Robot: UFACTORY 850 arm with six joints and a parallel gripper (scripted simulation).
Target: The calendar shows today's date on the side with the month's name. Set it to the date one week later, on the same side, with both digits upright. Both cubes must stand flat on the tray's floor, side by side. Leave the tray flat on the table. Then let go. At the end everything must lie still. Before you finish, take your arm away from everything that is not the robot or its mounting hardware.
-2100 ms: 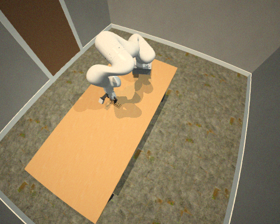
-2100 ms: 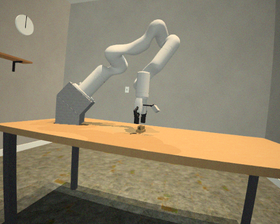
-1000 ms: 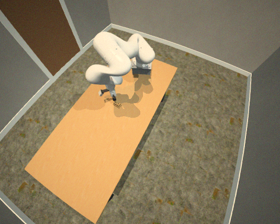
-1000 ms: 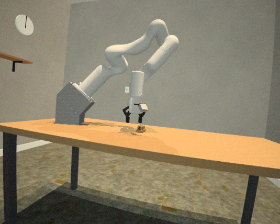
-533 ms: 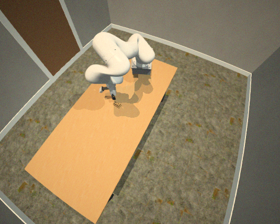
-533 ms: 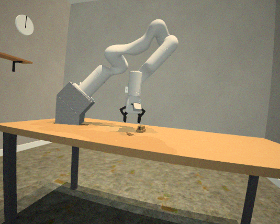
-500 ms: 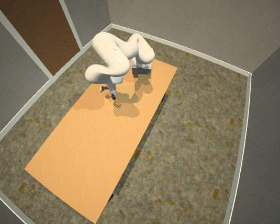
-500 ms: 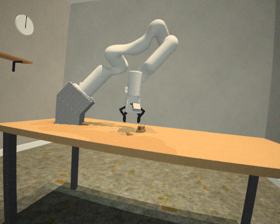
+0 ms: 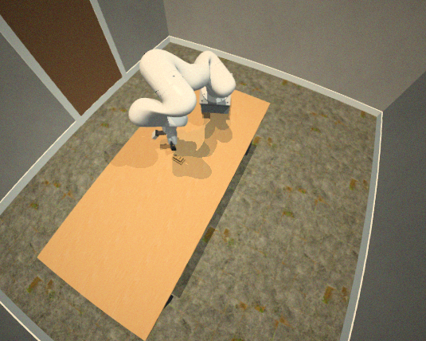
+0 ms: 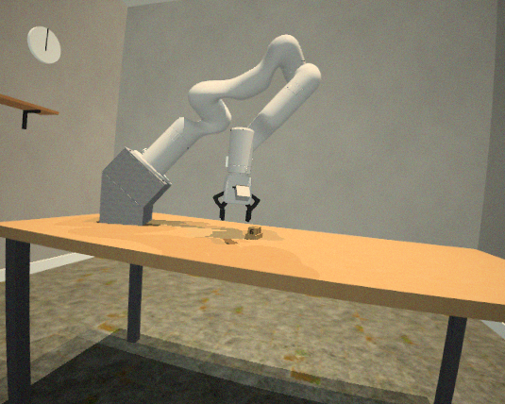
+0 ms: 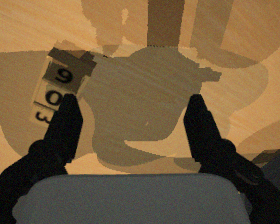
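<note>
The small wooden calendar (image 9: 178, 159) (image 10: 254, 236) stands on the table. In the wrist view it is at the left, turned at a slant, partly in shadow and partly behind the left finger. A dark digit like a 6 or 9 (image 11: 64, 76), a 0 (image 11: 53, 96) and a sideways 3 (image 11: 42, 117) show on its cubes. In the exterior view the digits on the cubes are too small to tell. My gripper (image 9: 173, 147) (image 10: 235, 220) (image 11: 133, 106) is open and empty, above the table and to one side of the calendar, on its robot-base side.
The robot's base (image 9: 215, 104) (image 10: 126, 191) stands at one end of the wooden table (image 9: 137, 223) (image 10: 384, 264). The arm's shadows fall around the calendar. A wall shelf (image 10: 18, 101) and a round clock (image 10: 43, 44) are far off.
</note>
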